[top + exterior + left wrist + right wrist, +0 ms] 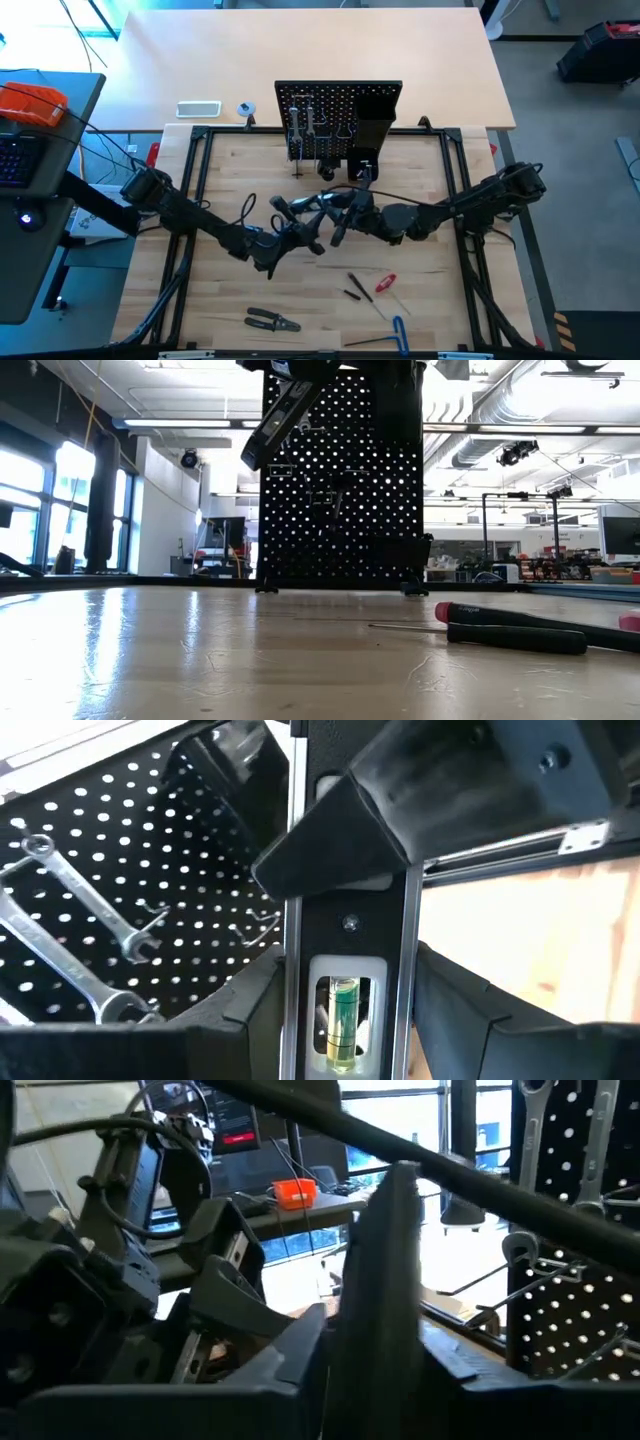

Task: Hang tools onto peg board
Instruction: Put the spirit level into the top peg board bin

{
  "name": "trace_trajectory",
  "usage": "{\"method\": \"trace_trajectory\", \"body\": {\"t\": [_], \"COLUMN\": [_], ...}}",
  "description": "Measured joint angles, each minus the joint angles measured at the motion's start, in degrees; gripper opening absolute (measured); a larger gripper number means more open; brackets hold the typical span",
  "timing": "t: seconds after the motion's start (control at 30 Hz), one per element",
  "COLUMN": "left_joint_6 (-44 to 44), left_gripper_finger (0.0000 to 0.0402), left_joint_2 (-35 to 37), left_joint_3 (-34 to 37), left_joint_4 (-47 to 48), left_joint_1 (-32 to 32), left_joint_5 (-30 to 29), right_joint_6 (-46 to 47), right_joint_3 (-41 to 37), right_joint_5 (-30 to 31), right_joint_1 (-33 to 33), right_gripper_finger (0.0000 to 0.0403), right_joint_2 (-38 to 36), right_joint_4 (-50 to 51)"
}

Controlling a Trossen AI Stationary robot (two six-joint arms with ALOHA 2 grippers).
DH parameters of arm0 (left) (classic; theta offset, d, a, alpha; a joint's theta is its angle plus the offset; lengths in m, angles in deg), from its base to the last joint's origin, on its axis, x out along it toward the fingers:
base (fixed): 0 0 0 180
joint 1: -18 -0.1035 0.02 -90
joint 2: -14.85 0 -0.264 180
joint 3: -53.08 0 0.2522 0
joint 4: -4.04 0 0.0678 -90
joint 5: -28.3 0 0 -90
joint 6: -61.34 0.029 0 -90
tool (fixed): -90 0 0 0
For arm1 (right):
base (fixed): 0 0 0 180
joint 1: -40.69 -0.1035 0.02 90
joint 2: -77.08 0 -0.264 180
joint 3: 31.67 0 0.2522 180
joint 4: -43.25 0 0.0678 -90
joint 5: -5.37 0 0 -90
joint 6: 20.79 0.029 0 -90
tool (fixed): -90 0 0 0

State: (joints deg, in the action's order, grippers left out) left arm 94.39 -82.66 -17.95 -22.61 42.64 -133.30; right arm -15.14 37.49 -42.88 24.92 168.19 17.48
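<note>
Pinching a long, flat black level (345,970), both the left gripper (345,1010) and right gripper (375,1340) meet midair.

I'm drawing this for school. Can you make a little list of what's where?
left tool: shut on the dark bar-shaped level with a green bubble, mid-table
right tool: at the same level, in front of the upright black holed peg board
on board: two silver wrenches
on wooden table: black-handled pliers, red-handled screwdriver, blue-handled hex key
</note>
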Motion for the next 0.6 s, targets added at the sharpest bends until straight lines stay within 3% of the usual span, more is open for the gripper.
{"method": "trace_trajectory", "body": {"t": [0.13,0.37,0.6], "left_joint_6": [0.73,0.63,3.0], "left_gripper_finger": [0.0163,0.0204,0.0209], "left_joint_2": [-0.24,-0.24,0.08], "left_joint_3": [-0.32,-0.33,-0.33], "left_joint_4": [0.11,0.13,-0.37], "left_joint_1": [-0.05,0.55,2.68], "left_joint_5": [-0.66,0.11,-0.48], "right_joint_6": [-1.42,-6.94,-10.69], "right_joint_3": [0.02,0.02,0.0], "right_joint_5": [1.16,1.6,4.5], "right_joint_1": [-0.43,-1.76,-3.51], "right_gripper_finger": [0.0049,0.0048,0.0048], "right_joint_2": [0.02,0.02,-2.06], "right_joint_4": [-0.45,-0.05,0.64]}}
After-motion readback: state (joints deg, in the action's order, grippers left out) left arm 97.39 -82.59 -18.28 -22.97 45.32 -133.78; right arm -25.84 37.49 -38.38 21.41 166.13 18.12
